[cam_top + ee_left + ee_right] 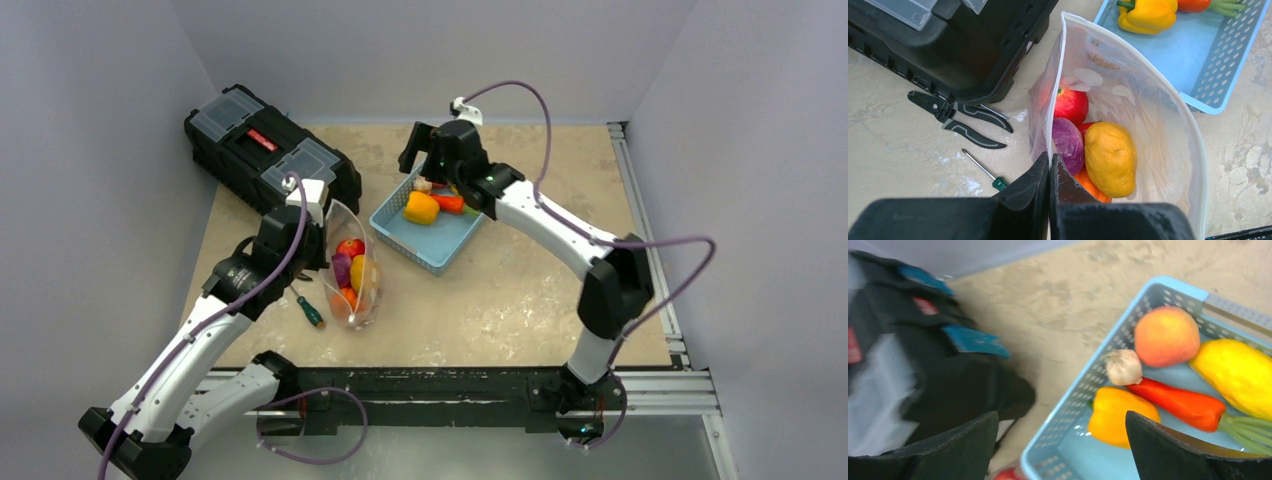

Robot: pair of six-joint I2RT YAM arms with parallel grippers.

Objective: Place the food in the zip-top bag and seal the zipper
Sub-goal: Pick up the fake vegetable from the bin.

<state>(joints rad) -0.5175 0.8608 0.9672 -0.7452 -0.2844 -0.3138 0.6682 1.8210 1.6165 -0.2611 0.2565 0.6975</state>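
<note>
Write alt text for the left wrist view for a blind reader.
The left gripper, shut on the rim of the clear zip-top bag, holds it open; red, purple, yellow and orange toy food lies inside. A black toolbox, pliers and a screwdriver lie to the left, a blue basket with a yellow pepper upper right.

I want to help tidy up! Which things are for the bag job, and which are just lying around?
For the job: zip-top bag, food already inside, blue basket, food waiting there.
Just lying about: toolbox, pliers, screwdriver.
</note>
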